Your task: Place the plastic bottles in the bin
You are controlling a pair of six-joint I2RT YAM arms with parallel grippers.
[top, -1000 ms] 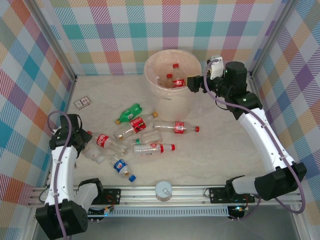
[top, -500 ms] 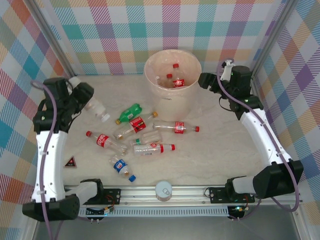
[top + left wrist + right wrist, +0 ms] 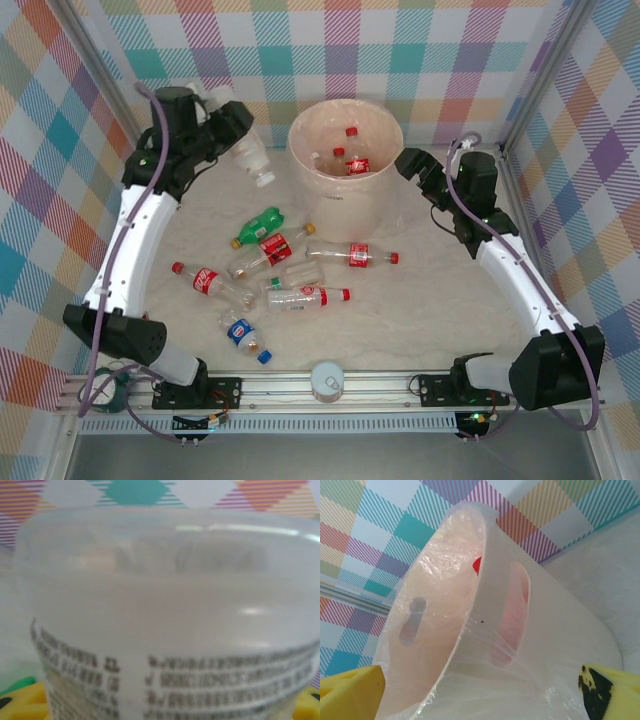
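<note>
Left of the bin (image 3: 350, 210), a clear bottle (image 3: 252, 160) sits clamped in the left claw (image 3: 238, 140), its arm (image 3: 135, 235) stretched far, while the right claw (image 3: 410, 165) hangs released just right of the bin.

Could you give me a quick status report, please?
Left gripper shut on clear bottle, raised left of bin. Right gripper open beside bin. Loose bottles on table; bin mouth unobstructed.

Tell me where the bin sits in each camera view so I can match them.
Top external: bin at back centre, red-capped bottles inside.
Right wrist: bin close up, tilted across the frame, between the yellow fingers.
Left wrist: the held clear bottle up close.
Shared landmark: the checked wall behind.
</note>
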